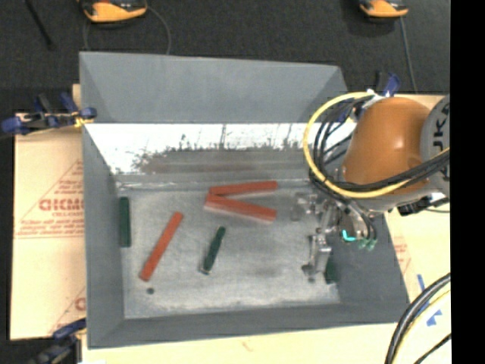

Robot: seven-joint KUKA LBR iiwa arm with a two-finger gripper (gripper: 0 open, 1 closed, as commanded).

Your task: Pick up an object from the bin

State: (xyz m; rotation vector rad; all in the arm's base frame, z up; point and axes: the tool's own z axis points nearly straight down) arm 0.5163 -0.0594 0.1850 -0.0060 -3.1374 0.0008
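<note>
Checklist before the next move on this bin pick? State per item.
1. The gripper is down inside the bin, at its right end: ok.
2. Candidate close by: small dark green piece right beside the gripper: ok.
3. Anything held: cannot tell.
4. Room from the right wall: not ok, piece lies near its foot.
5. Red sticks clear of the gripper: ok, apart toward the middle.

place: robot lab | signs: cabled arm [386,146] over grey metal bin [212,89], dark carpet floor [242,14]
</note>
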